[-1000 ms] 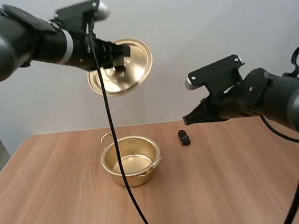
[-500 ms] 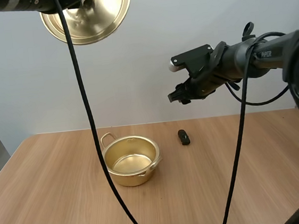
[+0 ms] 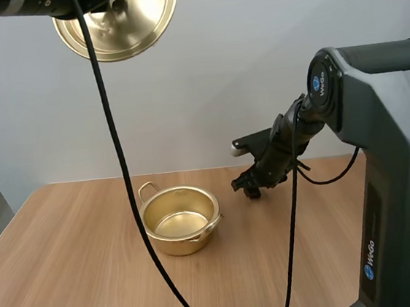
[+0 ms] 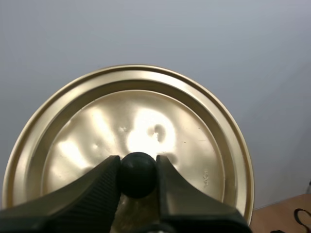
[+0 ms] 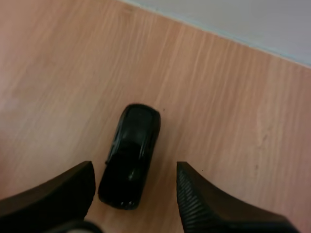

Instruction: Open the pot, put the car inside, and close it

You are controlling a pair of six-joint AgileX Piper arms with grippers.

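Observation:
The gold pot [image 3: 179, 221] stands open on the wooden table, nothing inside it. Its gold lid [image 3: 119, 22] hangs high above, tilted, with my left gripper [image 4: 137, 175] shut on the lid's black knob [image 4: 137, 174]. A small black toy car [image 5: 130, 155] lies on the table to the right of the pot. My right gripper [image 5: 133, 187] is open just over the car, one finger on each side of it. In the high view the right gripper [image 3: 246, 186] is down at the car behind the pot's right side, and it covers the car.
The wooden table [image 3: 87, 283] has bare room in front of and to the left of the pot. A plain white wall stands behind its far edge.
My right arm has dropped from mid-air down to the car and now straddles it. The left arm lifted the lid higher and has since held still.

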